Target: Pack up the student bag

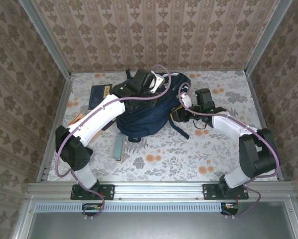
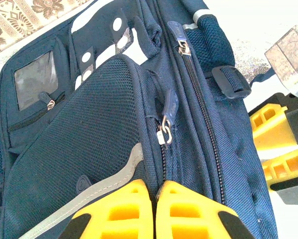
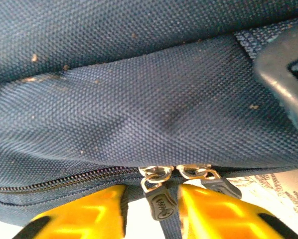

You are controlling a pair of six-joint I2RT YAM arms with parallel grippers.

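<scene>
The student bag (image 1: 144,113), a large navy backpack, lies mid-table. My left gripper (image 1: 141,84) is over its far end. In the left wrist view its yellow fingers (image 2: 124,209) are shut on a fold of the bag's fabric (image 2: 109,124) just below a silver zipper slider (image 2: 163,133). My right gripper (image 1: 181,113) is at the bag's right side. Close up, it stands open (image 3: 154,209) with a dark rubber zipper pull (image 3: 161,203) hanging in the gap between its fingers. A second slider (image 3: 199,173) sits right beside the first.
A flat navy booklet (image 1: 99,94) lies left of the bag, a slim pale teal item in front of it, and a small orange item (image 1: 76,119) sits at the left edge. Patterned walls close three sides. The right gripper's yellow fingers (image 2: 278,144) show beside the bag.
</scene>
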